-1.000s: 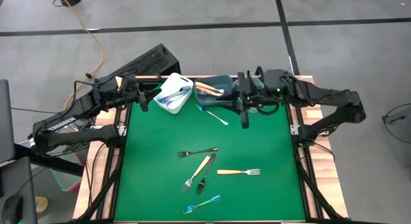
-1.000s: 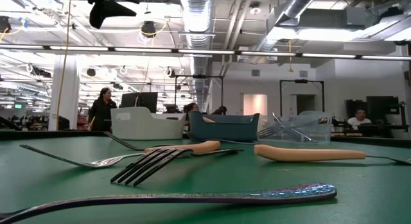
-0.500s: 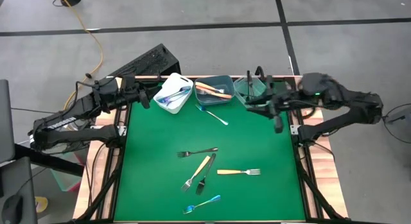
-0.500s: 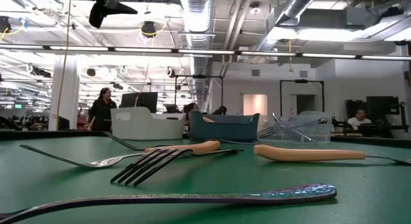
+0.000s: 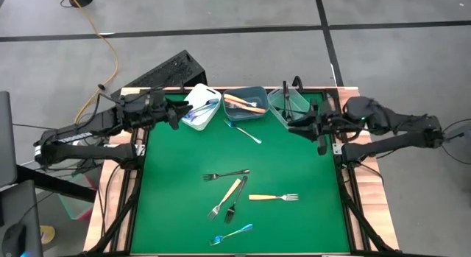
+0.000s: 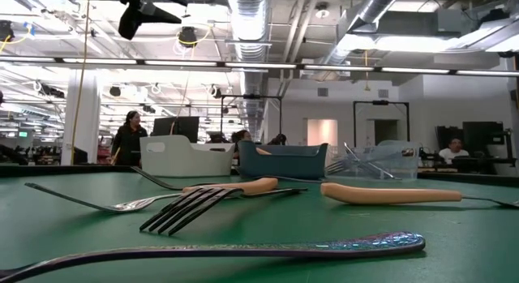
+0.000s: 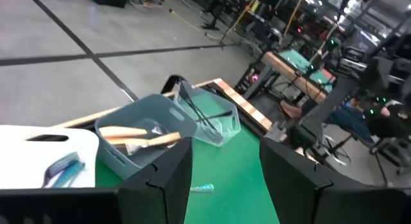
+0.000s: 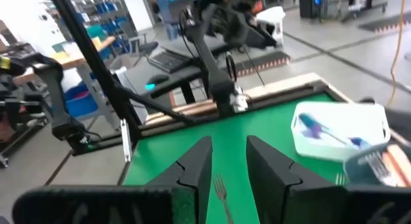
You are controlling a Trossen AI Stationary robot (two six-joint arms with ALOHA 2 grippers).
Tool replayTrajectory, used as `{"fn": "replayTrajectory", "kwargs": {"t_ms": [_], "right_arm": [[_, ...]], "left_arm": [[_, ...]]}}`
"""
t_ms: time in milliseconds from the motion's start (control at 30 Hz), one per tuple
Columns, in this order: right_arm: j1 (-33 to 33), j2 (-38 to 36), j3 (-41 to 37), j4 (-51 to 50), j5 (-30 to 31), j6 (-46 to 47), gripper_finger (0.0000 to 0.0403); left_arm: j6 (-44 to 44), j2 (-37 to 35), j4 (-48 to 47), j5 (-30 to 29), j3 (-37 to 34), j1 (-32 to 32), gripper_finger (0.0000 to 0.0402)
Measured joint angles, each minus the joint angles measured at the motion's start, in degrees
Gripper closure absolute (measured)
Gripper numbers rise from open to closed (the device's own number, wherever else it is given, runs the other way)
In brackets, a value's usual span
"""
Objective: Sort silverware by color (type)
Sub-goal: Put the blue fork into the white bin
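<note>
Already some of the silverware was sorted, but several pieces were left on the desk (image 5: 309, 183). Taking the grey-blue bin (image 5: 244, 104) as the landmark, the piece farthest from it, at the near edge of the desk, was a blue-handled fork (image 5: 232, 233). A little closer to the bin lay a yellow-handled fork (image 5: 274, 197), and beside it a second yellow-handled fork (image 5: 227, 197) crossed with a black fork (image 5: 234, 202). Another dark fork (image 5: 227, 174) lay just beyond these. Just in front of the bin was one more piece with a blue handle (image 5: 243, 131).

The grey-blue bin itself held yellow-handled pieces (image 7: 138, 135). The white bin (image 5: 199, 106), on its left, held blue pieces (image 5: 207, 107), and the clear bin (image 5: 288, 104), on its right, held dark pieces (image 7: 202, 113).

The left pincer (image 5: 174, 115) hovered by the white bin, released and holding nothing. The right pincer (image 5: 321, 136) hung near the clear bin at the right edge of the desk, also released and empty.

In my judgement the task was about half done: six pieces were not yet sorted.
</note>
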Motion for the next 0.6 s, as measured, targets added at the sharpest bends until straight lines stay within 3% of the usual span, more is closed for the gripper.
{"fn": "replayTrajectory", "kwargs": {"t_ms": [200,367,600], "right_arm": [[-0.02,3.65,-1.35,1.93,-1.02,0.53,0.0289],[0.49,6.89,-1.35,7.77,-3.57,0.38,0.0289],[3.22,10.68,-1.33,14.73,-3.72,-4.23,0.0289]], "left_arm": [[-0.07,0.61,2.01,-0.31,-0.04,-3.02,0.0237],[0.87,-3.00,5.08,-0.93,-0.04,-6.38,0.0237],[2.67,-7.62,2.45,-7.84,-0.04,-12.34,0.0237]]}}
